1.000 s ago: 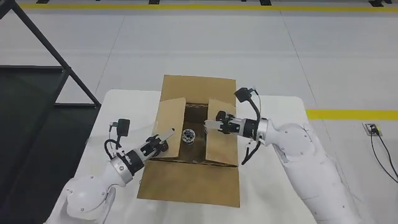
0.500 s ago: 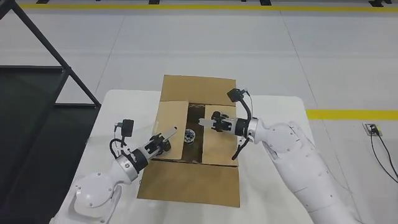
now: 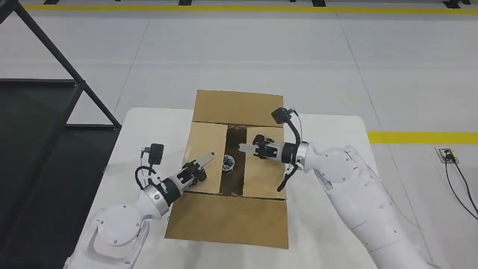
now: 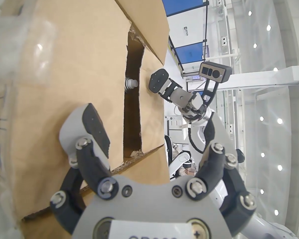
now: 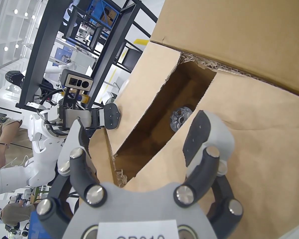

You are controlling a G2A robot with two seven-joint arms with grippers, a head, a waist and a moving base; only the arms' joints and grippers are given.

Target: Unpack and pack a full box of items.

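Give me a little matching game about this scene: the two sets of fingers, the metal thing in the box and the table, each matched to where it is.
Things: A left fingers; B right fingers; C metal part; D table.
Places: 1 under the cardboard box; 2 over the right flap; 3 inside the box, seen through the gap; 4 over the left flap.
Pairs: A-4, B-2, C-3, D-1.

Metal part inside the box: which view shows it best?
The right wrist view: the metal part faces the camera between the box flaps, holes visible. The left wrist view catches its side; the top view, a speck.
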